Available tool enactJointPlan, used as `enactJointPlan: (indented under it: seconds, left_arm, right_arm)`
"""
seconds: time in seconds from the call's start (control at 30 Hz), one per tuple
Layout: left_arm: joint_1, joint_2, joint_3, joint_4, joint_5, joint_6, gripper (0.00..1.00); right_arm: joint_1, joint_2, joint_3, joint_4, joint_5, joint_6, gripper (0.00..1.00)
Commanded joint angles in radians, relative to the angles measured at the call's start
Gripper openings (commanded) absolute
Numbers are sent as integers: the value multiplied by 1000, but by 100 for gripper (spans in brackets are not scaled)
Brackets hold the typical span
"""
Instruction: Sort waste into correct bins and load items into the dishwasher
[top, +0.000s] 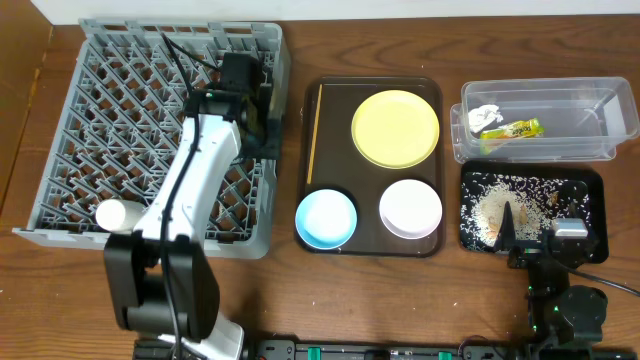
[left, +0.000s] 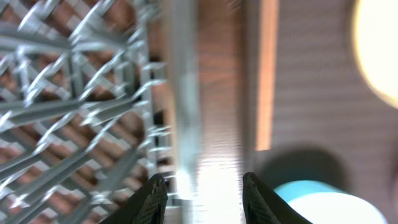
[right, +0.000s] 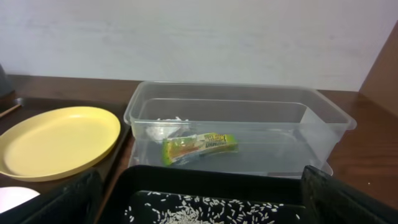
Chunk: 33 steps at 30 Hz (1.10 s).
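Though the left arm (top: 195, 170) lies stretched across the grey dish rack (top: 120, 100) and hides a strip of its pegs, the small white cup (top: 115, 213) shows plainly, lying on its side in the rack's corner beside the arm's base. The left gripper (left: 205, 199) hangs over the rack's right wall, just beside the brown serving tray (top: 335, 150), its jaws partly apart with nothing between them. On that tray the wooden chopsticks (top: 316, 125) lie along the left edge and the yellow plate (top: 395, 128) sits at the far end. The blue bowl (top: 326, 218) and white bowl (top: 410, 208) stand side by side at the near end. Further right, the clear tub (top: 580, 120) holds the crumpled tissue (top: 485, 115) and the green-and-orange wrapper (top: 512, 129), just beside each other. In front of it the black tray (top: 590, 190) is strewn with white rice (top: 500, 205). The right gripper (right: 202, 199) hovers well above that tray's near edge, jaws spread wide and holding nothing.
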Motion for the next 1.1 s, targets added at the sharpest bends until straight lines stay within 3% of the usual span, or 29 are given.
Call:
enactJointPlan:
  seconds: [0.0, 0.2, 0.57, 0.83, 1.07]
  left_arm:
    - [-69, -30, 36, 24, 68, -41, 41]
    - [-150, 87, 15, 163, -42, 13, 41]
    - [-155, 335, 15, 392, -47, 16, 40]
    - [-156, 417, 15, 397, -47, 16, 40]
    - [-167, 423, 13, 306, 22, 10, 24]
  right_arm:
    - [-14, -4, -4, 0, -1, 11, 99]
    - [-14, -4, -4, 0, -1, 10, 99]
    - [-14, -4, -4, 0, -1, 11, 99]
    - [-14, -4, -4, 0, -1, 10, 99]
    - [-14, -4, -4, 0, -1, 11, 99]
